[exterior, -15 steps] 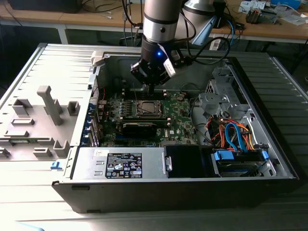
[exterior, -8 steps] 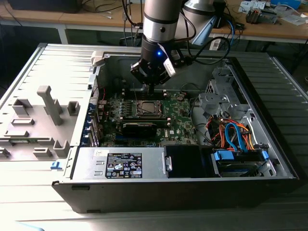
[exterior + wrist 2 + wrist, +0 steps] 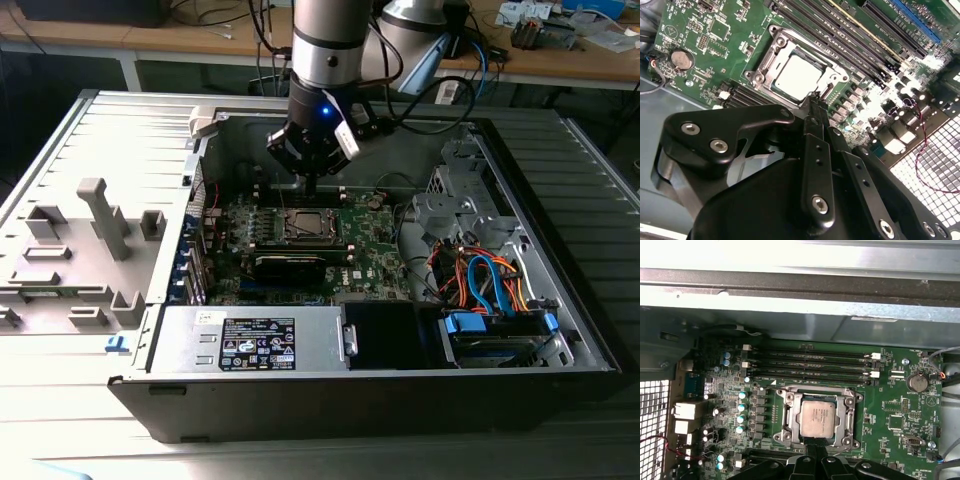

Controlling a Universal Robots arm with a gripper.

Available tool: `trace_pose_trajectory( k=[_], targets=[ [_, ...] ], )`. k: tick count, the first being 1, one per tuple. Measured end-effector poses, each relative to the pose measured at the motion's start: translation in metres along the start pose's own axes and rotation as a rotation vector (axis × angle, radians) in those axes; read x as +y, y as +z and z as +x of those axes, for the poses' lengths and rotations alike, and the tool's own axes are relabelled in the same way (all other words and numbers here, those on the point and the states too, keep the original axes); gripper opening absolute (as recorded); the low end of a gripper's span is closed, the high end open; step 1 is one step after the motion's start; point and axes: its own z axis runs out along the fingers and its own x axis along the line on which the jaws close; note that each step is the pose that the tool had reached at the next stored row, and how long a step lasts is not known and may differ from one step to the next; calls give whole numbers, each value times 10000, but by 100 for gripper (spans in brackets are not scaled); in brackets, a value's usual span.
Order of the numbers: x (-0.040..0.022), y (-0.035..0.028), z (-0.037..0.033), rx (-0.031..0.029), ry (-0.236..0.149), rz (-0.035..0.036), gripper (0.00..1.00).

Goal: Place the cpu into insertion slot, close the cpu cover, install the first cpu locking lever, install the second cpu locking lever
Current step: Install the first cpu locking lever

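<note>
While the arm hangs over the open computer case (image 3: 560,330), its claw (image 3: 816,100) sits low inside, just above the green board (image 3: 890,405). Fingers (image 3: 816,165) look pressed together, nothing seen between them, tips right at the socket's edge.

Straight under and just ahead of the claw: the insertion slot (image 3: 817,417), w/ the cpu (image 3: 817,419) already lying flat in it, silvery face up. The cpu cover (image 3: 846,415) is down around the chip, its frame bordering the grey square; the chip shows thru the cut-out. Same seen in the second wrist view: cpu (image 3: 799,77) in its socket, claw tip touching or nearly touching the frame's near edge, can't tell which.

Beyond the socket from the claw, long black memory slots (image 3: 810,365) run side by side. Off to one side, a round coin battery (image 3: 916,383), well apart from the claw. In the exterior view, a grey power supply box (image 3: 250,340) sits at the case's front, away from the claw (image 3: 312,180).
</note>
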Motion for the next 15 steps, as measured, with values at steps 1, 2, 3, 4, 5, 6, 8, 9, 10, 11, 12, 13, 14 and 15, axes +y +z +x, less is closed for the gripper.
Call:
trace_pose_trajectory(
  k=[1,2,3,4,5,6,8,9,10,11,12,13,14,15],
  targets=[
    [0,0,2,0,-3,0,11],
    [0,0,4,0,-1,0,11],
    [0,0,6,0,-1,0,11],
    [1,1,13,0,-1,0,11],
    [1,1,17,0,0,0,11],
    [1,1,18,0,0,0,11],
    [1,1,21,0,0,0,11],
    [1,1,23,0,0,0,11],
    [1,1,24,0,-1,0,11],
    [2,1,24,0,-1,1,11],
    [2,1,26,0,0,0,11],
    [2,1,27,0,-1,0,11],
    [2,1,29,0,-1,0,11],
    [2,1,30,0,-1,0,11]
  ],
)
